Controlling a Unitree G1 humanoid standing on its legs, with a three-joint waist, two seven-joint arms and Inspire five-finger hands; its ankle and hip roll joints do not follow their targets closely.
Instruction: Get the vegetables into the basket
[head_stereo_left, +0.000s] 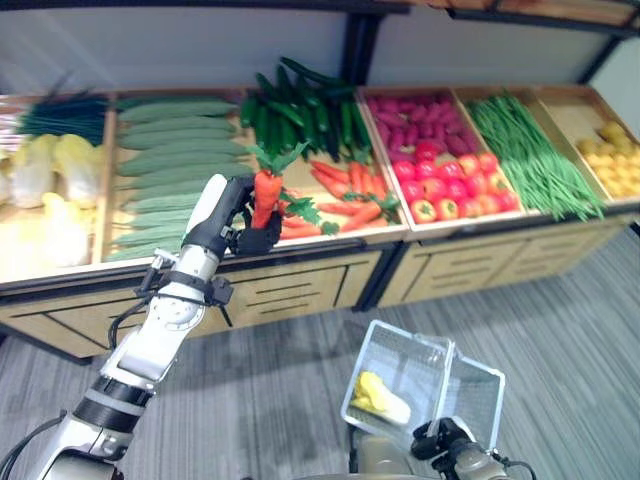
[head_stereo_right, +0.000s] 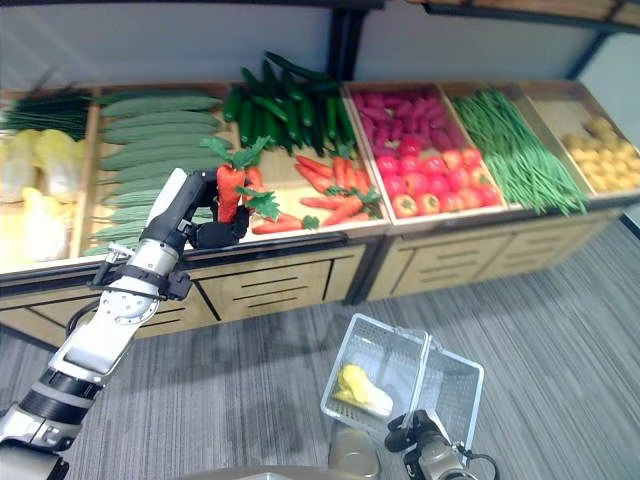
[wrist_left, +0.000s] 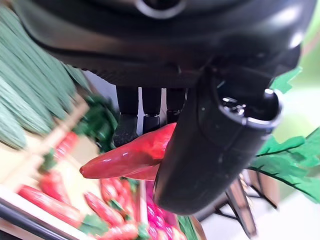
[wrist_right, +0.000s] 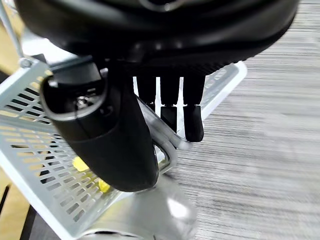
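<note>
My left hand (head_stereo_left: 235, 222) is shut on two carrots (head_stereo_left: 265, 196) with green leaves, held upright just above the front edge of the carrot crate (head_stereo_left: 345, 200). In the left wrist view the carrots lie pinched between the thumb (wrist_left: 215, 145) and the fingers (wrist_left: 145, 112). Down by the floor my right hand (head_stereo_left: 448, 442) is shut on the handle (wrist_right: 165, 137) of a white wire basket (head_stereo_left: 470, 385). Inside the basket lies a yellow-green vegetable (head_stereo_left: 380, 397).
A long wooden stand holds crates of cabbages (head_stereo_left: 45, 190), pale cucumbers (head_stereo_left: 170, 160), dark cucumbers (head_stereo_left: 300, 110), tomatoes (head_stereo_left: 450, 185), green beans (head_stereo_left: 535, 160) and yellow produce (head_stereo_left: 610, 155). Drawers (head_stereo_left: 290, 290) front the stand. Grey carpet (head_stereo_left: 560, 320) lies before it.
</note>
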